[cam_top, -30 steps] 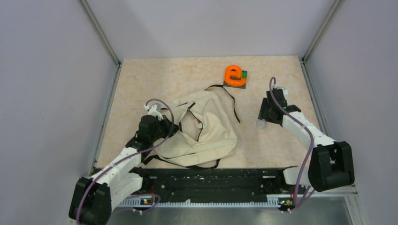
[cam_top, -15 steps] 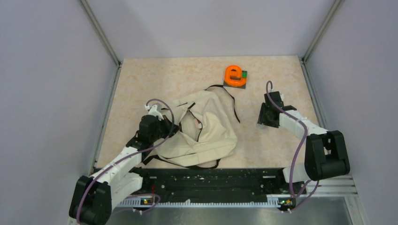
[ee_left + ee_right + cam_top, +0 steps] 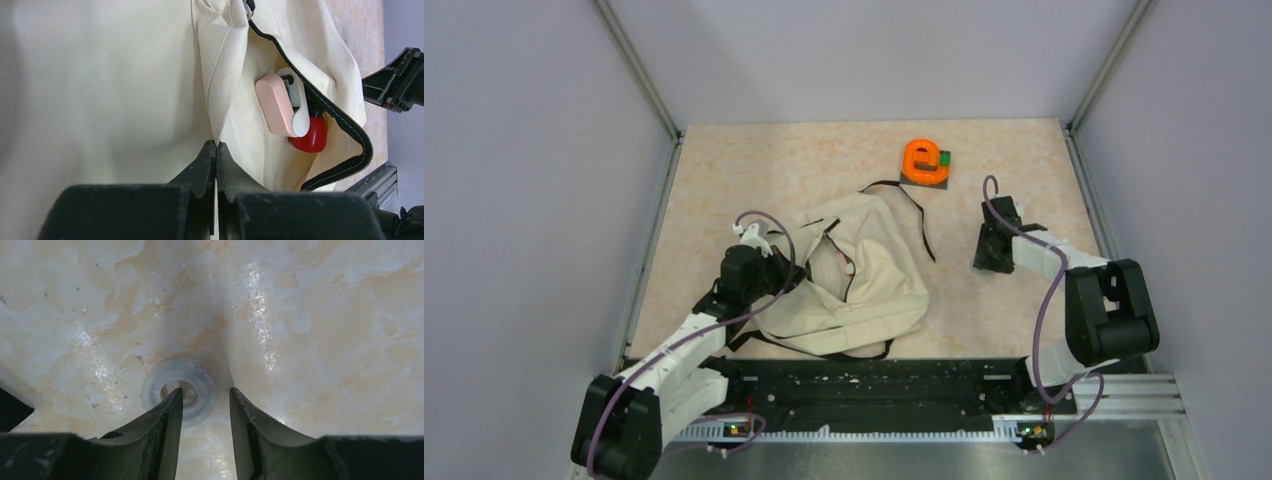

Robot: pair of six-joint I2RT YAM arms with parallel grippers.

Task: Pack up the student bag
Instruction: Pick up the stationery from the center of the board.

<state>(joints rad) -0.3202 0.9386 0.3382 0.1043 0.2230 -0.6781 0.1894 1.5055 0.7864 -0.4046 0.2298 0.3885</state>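
Counter (image 3: pixel 754 170): carries everything you see. The student bag (image 3: pixel 874 290) lies slumped on it, right at the left tool (image 3: pixel 216 150) and well apart from the right tool (image 3: pixel 202 396).

Left tool: fingers together, clamped on a fold of the bag's cream fabric. Just past its tips, off to one side in its wrist view, the zipper-edged opening gapes. A pink-and-white item (image 3: pixel 282 102) and a red item (image 3: pixel 309 139) sit inside, touching each other.

Orange object (image 3: pixel 924 158): beyond the right tool, toward the bag's side, well apart.

Right tool: fingers apart, low over the counter. You have it straddling one wall of a translucent ring (image 3: pixel 197 371), one tip over the hole and the other just outside the rim.
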